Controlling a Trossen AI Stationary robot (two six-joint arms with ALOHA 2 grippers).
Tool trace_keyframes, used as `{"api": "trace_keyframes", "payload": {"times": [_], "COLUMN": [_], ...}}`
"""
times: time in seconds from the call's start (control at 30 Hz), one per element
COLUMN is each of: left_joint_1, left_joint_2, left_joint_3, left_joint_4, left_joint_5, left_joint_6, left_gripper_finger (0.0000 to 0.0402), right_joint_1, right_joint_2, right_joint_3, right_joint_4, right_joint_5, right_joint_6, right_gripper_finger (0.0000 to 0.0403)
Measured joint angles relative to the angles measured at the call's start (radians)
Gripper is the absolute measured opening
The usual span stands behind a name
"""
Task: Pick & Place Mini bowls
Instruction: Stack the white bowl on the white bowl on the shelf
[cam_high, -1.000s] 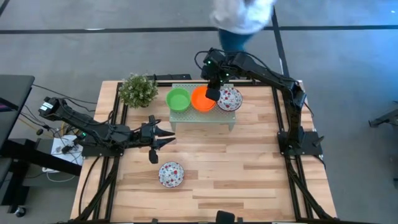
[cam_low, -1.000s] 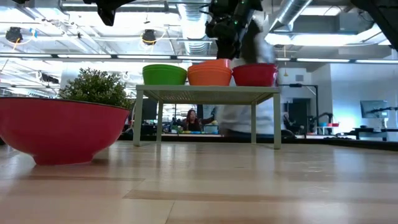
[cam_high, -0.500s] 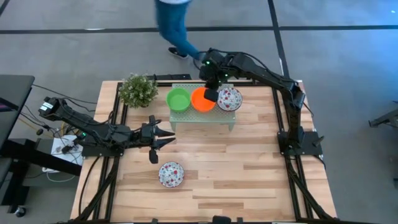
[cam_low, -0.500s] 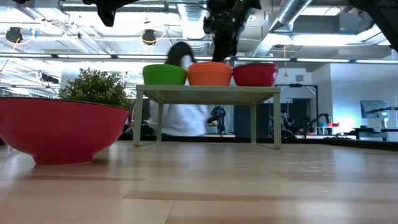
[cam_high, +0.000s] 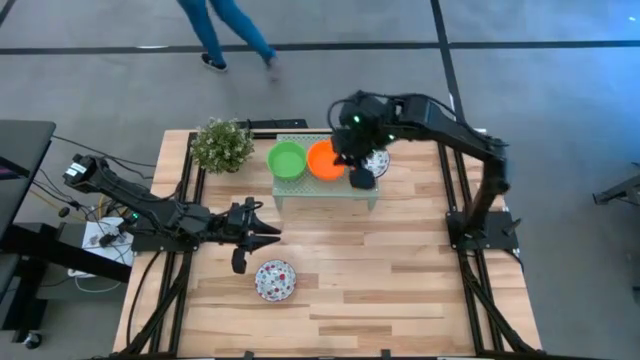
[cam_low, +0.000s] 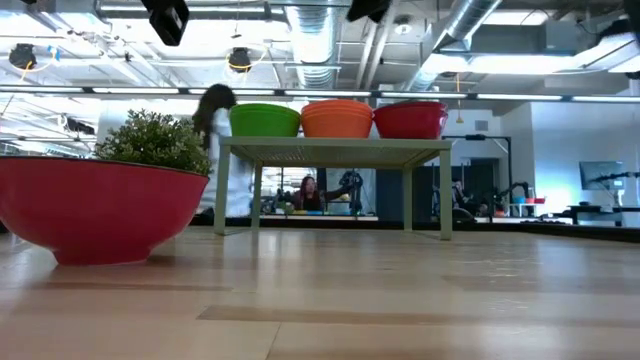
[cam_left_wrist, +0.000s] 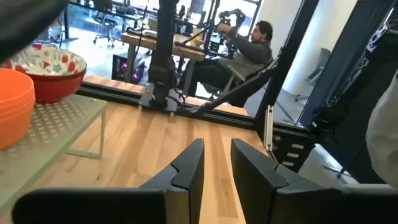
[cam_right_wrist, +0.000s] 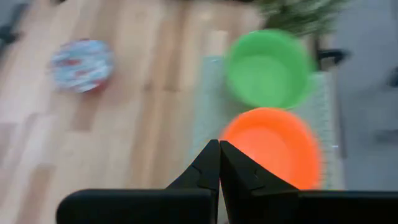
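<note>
Right gripper (cam_high: 364, 180) fingers together, empty, above stand (cam_high: 300, 186); left gripper (cam_high: 268, 233), fingers slightly apart, should centre over floral bowl (cam_high: 274, 280) rim before descending.

Both arms are black and chunky-jointed. The left arm (cam_high: 150, 210) has loose cables at its base, and the right arm (cam_high: 440, 120) shows what looks like a tiny green light. Fingers (cam_left_wrist: 186, 171) are dark angular wedges.

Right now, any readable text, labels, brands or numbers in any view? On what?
None readable in any view.
Patterned bowl on the table: red and blue floral pattern only, no lettering.
Green bowl, orange bowl and the stand: plain.
Room screens in the low view: too small to read.
</note>
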Motion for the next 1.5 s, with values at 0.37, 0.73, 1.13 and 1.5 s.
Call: {"api": "trace_keyframes", "payload": {"times": [0.37,0.73,1.13,1.5], "left_joint_1": [-0.003,-0.004,0.002,0.037], "left_joint_2": [0.024,0.189,0.368,0.378], "left_joint_3": [0.162,0.171,0.171,0.163], "left_joint_4": [-0.488,-0.811,-0.82,-0.821], "left_joint_5": [-0.021,0.208,0.357,0.329], "left_joint_6": [-0.254,-0.71,-0.831,-0.828], "left_gripper_finger": [0.0081,0.0081,0.0081,0.0081], "right_joint_1": [0.169,0.343,0.417,0.469], "right_joint_2": [-0.491,-0.601,-0.351,-0.084], "right_joint_3": [-0.994,-1.385,-1.318,-1.105], "right_joint_4": [0.724,1.2,1.38,1.376], "right_joint_5": [0.028,0.028,0.026,0.024], "right_joint_6": [0.214,0.216,-0.009,-0.151], "right_gripper_finger": [0.0001,0.0005,0.0053,0.0162]}}
